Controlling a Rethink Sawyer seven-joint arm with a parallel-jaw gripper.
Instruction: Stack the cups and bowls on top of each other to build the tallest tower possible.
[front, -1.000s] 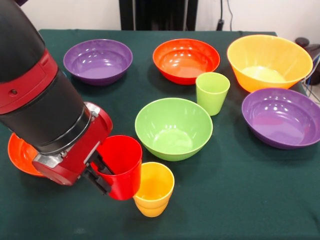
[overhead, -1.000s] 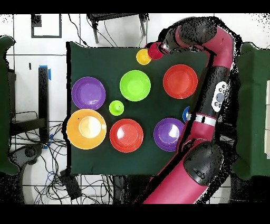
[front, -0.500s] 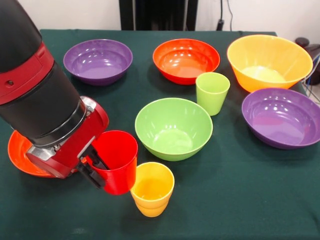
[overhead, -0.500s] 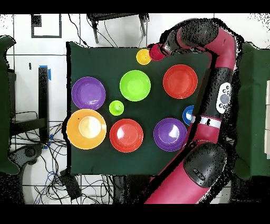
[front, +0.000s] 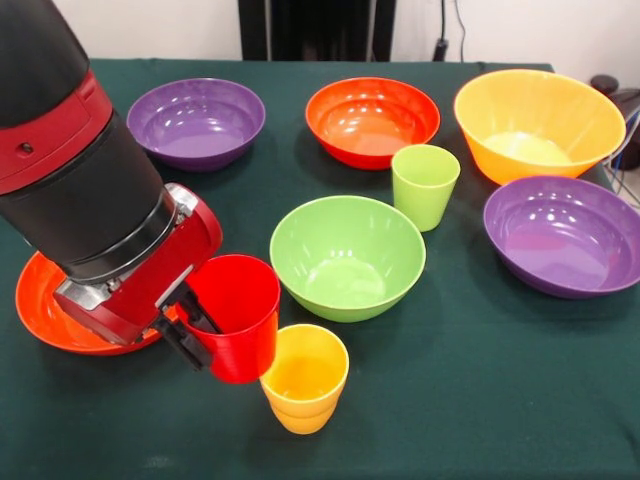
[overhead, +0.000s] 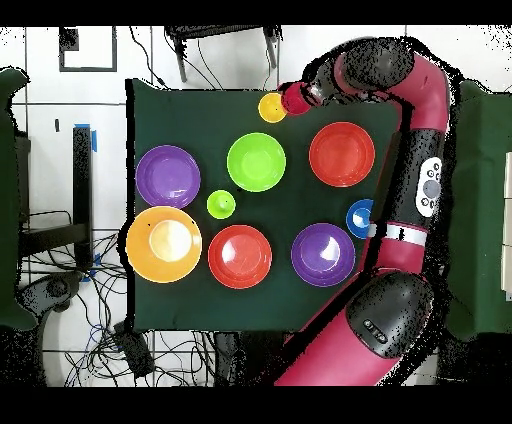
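The jaws (front: 193, 330) are closed on the wall of the red cup (front: 237, 312), one dark finger inside the rim and one outside, holding it upright and mouth up. The cup is glossy, tapered and without a handle. Whether its base touches the green-covered surface (front: 480, 400) cannot be told from the front view. Just beside the held cup, on the side away from the arm (front: 90, 190), stands the yellow cup (front: 305, 375), also upright and glossy; the two look to be touching or nearly so.

Beyond the yellow cup sits the light green bowl (front: 347, 255), and past that the light green cup (front: 425, 185). Under and behind the arm lies a red-orange bowl (front: 45, 310), partly hidden. Farther off are a purple bowl (front: 195, 122), a second red-orange bowl (front: 372, 120), the large orange bowl (front: 538, 125) and another purple bowl (front: 565, 235). From overhead, a small blue bowl (overhead: 358, 216) shows beside the arm, well apart from the jaws (overhead: 300, 97).
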